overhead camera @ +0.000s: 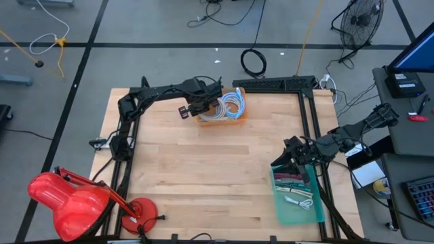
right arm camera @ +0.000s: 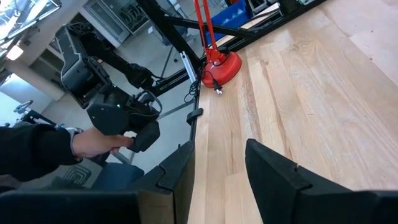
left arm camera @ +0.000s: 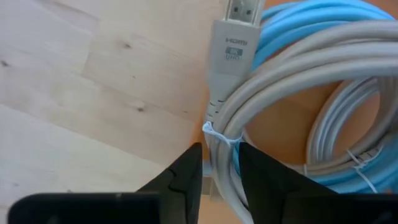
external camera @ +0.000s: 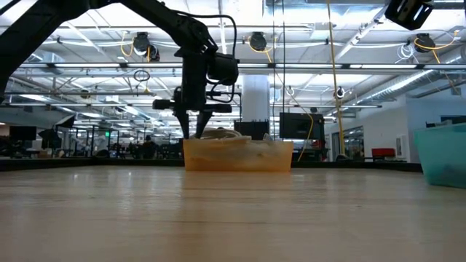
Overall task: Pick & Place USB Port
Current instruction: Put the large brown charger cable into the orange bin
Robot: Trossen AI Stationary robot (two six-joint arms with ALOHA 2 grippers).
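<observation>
HDMI cable bundle (left arm camera: 273, 118), grey and tied with a thin twist, lies right under the left end effector (left arm camera: 219, 171), whose fingers (left arm camera: 186, 177) straddle the grey strands just behind the moulded plug (left arm camera: 231, 46); they stand slightly apart, and I cannot tell whether they pinch the cable or merely bracket it. The plug's long axis runs straight away from the fingers, so the grip crosses the cable. It rests with blue coils (left arm camera: 323, 25) in the orange tray (overhead camera: 222, 116) at the far edge of the bench (overhead camera: 203, 176), near its middle. The tray's wall is just beside the fingers, so a lift should go straight up. The right end effector (right arm camera: 219, 168) hangs open, holding nothing, over the teal bin (overhead camera: 298, 196) at the bench's right side, well apart. Wide bare wood lies between the two.
</observation>
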